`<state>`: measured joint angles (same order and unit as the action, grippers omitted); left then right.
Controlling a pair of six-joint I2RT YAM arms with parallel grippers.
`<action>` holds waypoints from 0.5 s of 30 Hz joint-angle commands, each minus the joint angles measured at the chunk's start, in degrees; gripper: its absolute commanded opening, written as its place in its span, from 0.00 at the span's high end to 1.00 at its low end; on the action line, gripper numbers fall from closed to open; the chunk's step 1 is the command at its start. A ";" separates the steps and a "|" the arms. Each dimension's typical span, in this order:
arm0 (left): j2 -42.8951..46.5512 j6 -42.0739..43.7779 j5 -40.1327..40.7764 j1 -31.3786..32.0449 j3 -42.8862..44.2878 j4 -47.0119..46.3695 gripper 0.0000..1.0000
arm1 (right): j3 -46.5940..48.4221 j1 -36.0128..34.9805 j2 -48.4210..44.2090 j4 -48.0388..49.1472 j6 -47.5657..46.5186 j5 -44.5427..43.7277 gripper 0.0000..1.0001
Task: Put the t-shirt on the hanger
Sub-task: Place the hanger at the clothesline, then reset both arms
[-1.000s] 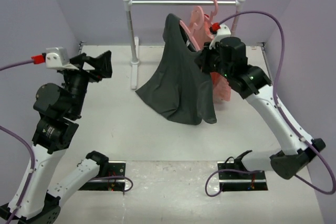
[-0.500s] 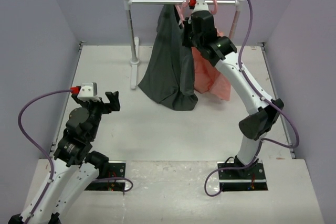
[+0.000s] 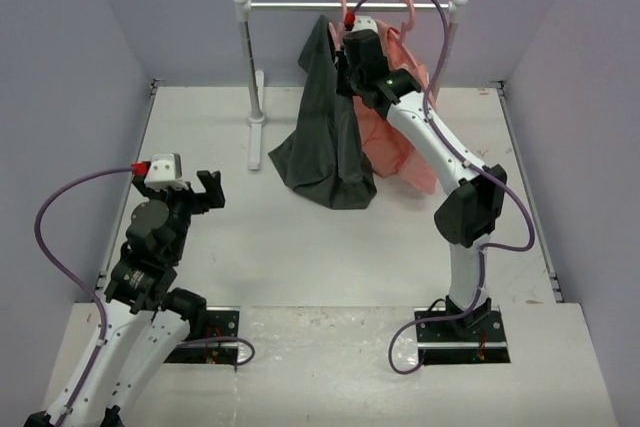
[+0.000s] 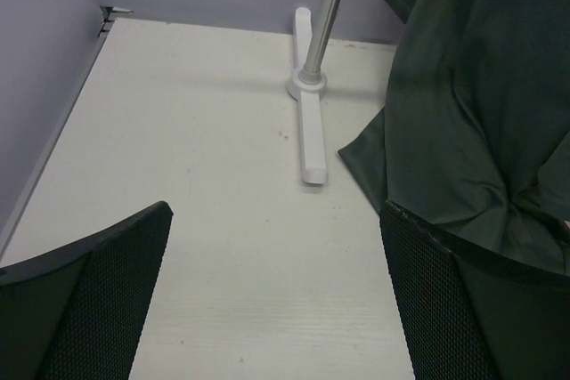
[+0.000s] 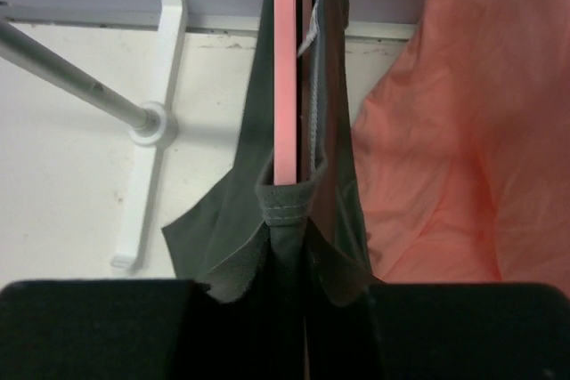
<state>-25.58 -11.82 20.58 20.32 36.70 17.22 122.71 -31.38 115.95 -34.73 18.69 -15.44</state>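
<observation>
The left gripper (image 3: pixel 203 190) sits low on the left, fingers spread wide. Its wrist view shows up close the t-shirt (image 3: pixel 325 137) hem resting on the table (image 3: pixel 200 127) near the rack's foot (image 4: pixel 307 131). The right wrist view shows the hanger (image 5: pixel 285 86), edge-on inside the collar, with the right gripper (image 5: pixel 283 295) clamped on the bunched fabric around it. Overhead, the arm hides that grip. The t-shirt hangs lengthwise, straight down from the rail (image 3: pixel 290 5).
</observation>
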 commanded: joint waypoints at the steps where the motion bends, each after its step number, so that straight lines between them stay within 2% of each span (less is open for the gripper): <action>1: -3.64 -1.35 2.02 -3.25 0.22 -0.48 0.00 | -5.80 -0.97 -4.37 4.57 3.38 1.23 0.62; 2: -5.22 -2.18 2.70 -4.95 0.99 0.41 0.00 | -8.19 -1.16 -6.92 6.06 3.78 1.70 0.52; 3: -7.08 -2.89 2.70 -7.11 1.61 1.30 0.00 | -10.44 -1.22 -10.18 7.51 4.25 2.53 0.47; 4: -9.04 -4.37 2.54 -9.23 2.62 2.08 0.00 | -11.56 -1.14 -14.32 8.07 4.33 2.85 0.34; 7: -10.96 -7.37 4.97 -10.81 3.98 4.04 0.00 | -17.84 -1.23 -24.51 7.71 3.87 1.28 0.06; 8: -11.18 -8.09 5.86 -10.97 4.07 4.60 0.00 | -21.49 -1.17 -29.08 8.13 3.31 -0.13 0.01; 15: -5.16 -8.94 2.93 -10.83 -1.41 3.98 0.00 | -52.11 -1.14 -61.50 7.24 -1.72 -13.19 0.01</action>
<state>-34.62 -18.63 23.80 9.94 37.26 22.11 83.05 -32.58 68.64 -27.17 19.33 -19.08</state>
